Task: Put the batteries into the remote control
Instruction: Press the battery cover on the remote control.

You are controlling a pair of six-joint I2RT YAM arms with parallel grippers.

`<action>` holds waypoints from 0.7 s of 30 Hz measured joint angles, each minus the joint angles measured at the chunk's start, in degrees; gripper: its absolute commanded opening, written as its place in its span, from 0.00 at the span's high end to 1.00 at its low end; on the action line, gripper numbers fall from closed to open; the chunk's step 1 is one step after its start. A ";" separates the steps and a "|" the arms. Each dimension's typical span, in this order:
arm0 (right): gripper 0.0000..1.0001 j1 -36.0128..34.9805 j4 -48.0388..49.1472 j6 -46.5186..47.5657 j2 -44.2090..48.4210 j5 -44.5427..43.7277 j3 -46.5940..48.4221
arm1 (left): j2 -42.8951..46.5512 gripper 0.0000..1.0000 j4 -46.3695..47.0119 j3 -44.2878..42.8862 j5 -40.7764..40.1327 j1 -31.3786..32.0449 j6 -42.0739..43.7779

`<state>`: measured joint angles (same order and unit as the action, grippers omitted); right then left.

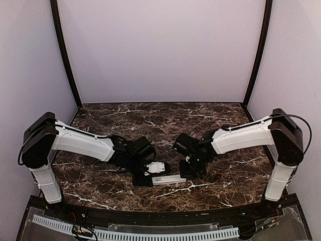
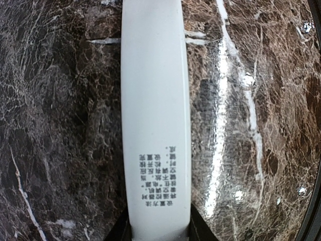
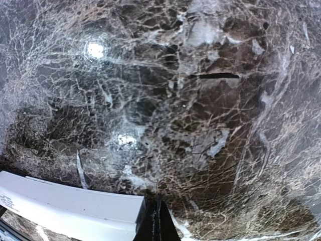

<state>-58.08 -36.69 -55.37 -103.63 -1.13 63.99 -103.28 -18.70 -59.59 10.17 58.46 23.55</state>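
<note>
The remote control (image 1: 169, 179) is a long white bar lying on the marble near the table's front, between the two arms. My left gripper (image 1: 144, 178) is shut on its left end. In the left wrist view the remote control (image 2: 155, 120) runs straight up the frame, printed label facing up, with a dark finger (image 2: 199, 227) pressed on each side at the bottom, around my left gripper (image 2: 159, 228). My right gripper (image 1: 188, 171) is shut with nothing in it, its tips (image 3: 159, 213) on the marble just beside the remote's right end (image 3: 75, 208). The batteries are out of view.
The dark marble tabletop (image 1: 160, 120) is walled by pale panels at the back and sides, with black posts (image 1: 65, 55) in the rear corners. A black rail and a white slotted strip (image 1: 135, 233) run along the front edge.
</note>
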 measured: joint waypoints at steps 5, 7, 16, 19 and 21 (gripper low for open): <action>1.00 0.70 2.43 -0.72 4.02 0.66 -4.61 | -0.02 0.55 0.11 -0.04 0.04 0.07 0.00; 1.00 1.49 2.45 -0.81 6.08 0.63 -6.71 | -0.02 0.45 0.22 -0.04 -0.13 0.20 0.20; 1.00 3.78 0.68 -0.28 7.65 -0.63 -8.94 | 1.42 0.57 -4.02 -0.22 -5.81 0.31 -1.51; 1.00 3.76 0.39 0.46 7.56 -0.61 -8.31 | 2.47 0.72 -8.28 -0.37 -7.45 -0.11 -4.04; 1.00 3.76 0.35 0.98 7.15 -0.57 -7.21 | 2.93 0.79 -10.49 -0.37 -8.22 -0.63 -5.55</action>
<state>-54.33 -36.34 -54.39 -96.49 -1.69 56.77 -100.36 -29.19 -59.96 1.96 57.82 18.00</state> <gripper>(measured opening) 0.003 0.300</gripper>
